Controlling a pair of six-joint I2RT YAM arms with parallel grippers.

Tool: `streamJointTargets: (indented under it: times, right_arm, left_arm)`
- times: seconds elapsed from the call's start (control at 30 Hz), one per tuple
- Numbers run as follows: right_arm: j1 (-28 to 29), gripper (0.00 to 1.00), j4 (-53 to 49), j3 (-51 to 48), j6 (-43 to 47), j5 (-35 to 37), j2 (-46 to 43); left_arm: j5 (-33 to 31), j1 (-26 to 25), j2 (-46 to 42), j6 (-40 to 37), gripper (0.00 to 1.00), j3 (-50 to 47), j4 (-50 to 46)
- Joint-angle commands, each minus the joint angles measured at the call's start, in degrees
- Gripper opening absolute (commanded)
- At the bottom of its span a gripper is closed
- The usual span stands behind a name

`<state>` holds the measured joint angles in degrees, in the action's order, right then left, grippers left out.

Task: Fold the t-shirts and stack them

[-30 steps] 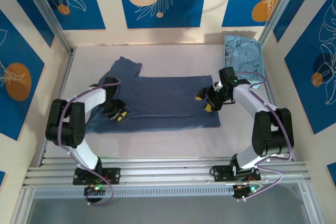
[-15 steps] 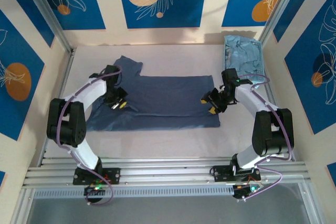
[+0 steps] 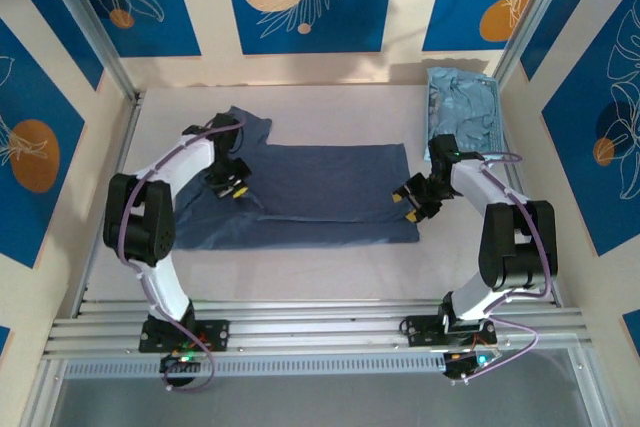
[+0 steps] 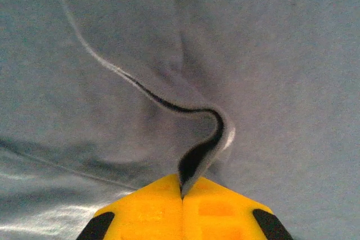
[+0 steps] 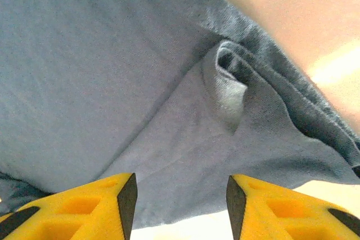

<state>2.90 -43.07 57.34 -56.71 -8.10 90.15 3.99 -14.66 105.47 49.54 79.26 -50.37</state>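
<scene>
Both arms have shifted since a second ago: the left end effector (image 3: 229, 185) has travelled toward 12 o'clock, up the shirt toward its sleeve, and the right end effector (image 3: 414, 200) has slid out toward 4 o'clock, to the cloth's edge.

Spread across the middle of the bench (image 3: 300, 272) lies the dark slate-blue t-shirt (image 3: 320, 187), flat and partly folded. The left end effector, at the shirt's 9 o'clock side, is pressed together and pinching a raised ridge (image 4: 197, 139) of that cloth. The right one, at 3 o'clock, stands spread over a curled hem corner (image 5: 228, 91), with nothing yet clamped.

This cloth looks light, limp and easily creased. It should drape and drag rather than keep any shape, so a hold on a doubled edge or corner seems safest; a single thin layer could slip free.

At 1 o'clock a basket (image 3: 492, 97) holds the pale sky-blue t-shirts (image 3: 460, 112), close behind the right arm. Swinging that arm back could well brush the basket, and lifting one side alone would likely skew the fold.
</scene>
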Motion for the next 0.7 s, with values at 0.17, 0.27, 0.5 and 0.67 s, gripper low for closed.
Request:
streamJointTargets:
  times: [0.17,0.27,0.5,0.67]
  right_arm:
    - [-1.5,0.42,-0.3,-0.9,-5.6,1.4,3.5]
    - [-1.2,0.49,1.5,-2.8,-6.8,0.4,3.3]
    - [-1.5,0.54,5.3,-1.5,-8.1,-0.6,7.1]
    - [-1.4,0.53,6.0,0.0,-9.9,-0.9,8.8]
  left_arm:
    - [-3.3,-3.3,4.7,-2.9,0.00,9.5,-3.7]
    - [-3.7,-3.6,6.0,-3.0,0.00,11.4,-3.9]
    - [-4.8,-3.6,10.2,-4.5,0.00,16.2,-4.7]
    - [-5.9,-3.6,13.5,-6.1,0.00,19.3,-5.3]
